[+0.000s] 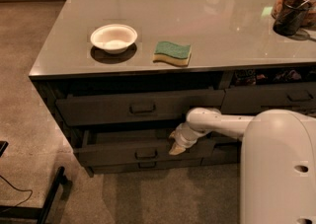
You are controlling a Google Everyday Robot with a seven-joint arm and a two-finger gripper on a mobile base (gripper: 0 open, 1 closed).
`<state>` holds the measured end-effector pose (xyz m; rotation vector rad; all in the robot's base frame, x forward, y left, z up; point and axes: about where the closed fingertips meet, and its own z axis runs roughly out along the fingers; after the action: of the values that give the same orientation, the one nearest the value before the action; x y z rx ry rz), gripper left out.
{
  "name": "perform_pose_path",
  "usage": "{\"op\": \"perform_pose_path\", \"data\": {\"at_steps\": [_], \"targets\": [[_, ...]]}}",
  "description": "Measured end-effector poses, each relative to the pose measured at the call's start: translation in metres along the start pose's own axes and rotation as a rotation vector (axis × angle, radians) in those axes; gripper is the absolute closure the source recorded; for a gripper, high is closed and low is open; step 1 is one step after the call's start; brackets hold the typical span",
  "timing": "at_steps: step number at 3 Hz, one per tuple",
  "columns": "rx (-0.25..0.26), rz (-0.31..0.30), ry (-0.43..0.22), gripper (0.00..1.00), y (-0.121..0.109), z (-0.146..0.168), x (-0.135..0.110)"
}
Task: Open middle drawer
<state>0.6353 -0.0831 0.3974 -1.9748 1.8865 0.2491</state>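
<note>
The middle drawer (118, 153) is a wide dark grey-brown front with a small centre handle (146, 154). It stands partly pulled out from under the top drawer (98, 110), with a dark gap above it. My gripper (177, 148) is at the drawer front's top edge, just right of the handle, at the end of my white arm (222, 122), which reaches in from the right. The slim bottom drawer (147, 165) shows just below.
On the grey countertop (197, 16) sit a white bowl (114, 37), a green-and-yellow sponge (172, 52), and at the far right a dark cup (290, 17) and a jar. A second drawer stack (276, 100) is on the right. A black stand leg (49, 199) lies on the floor at the left.
</note>
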Motion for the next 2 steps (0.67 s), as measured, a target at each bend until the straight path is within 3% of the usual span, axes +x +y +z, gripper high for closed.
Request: {"op": "perform_pose_path", "data": {"at_steps": [1, 2], "targets": [[0.000, 0.000, 0.000, 0.36, 0.000, -0.001, -0.001], [-0.042, 0.002, 0.013, 0.12, 0.017, 0.001, 0.000]]}}
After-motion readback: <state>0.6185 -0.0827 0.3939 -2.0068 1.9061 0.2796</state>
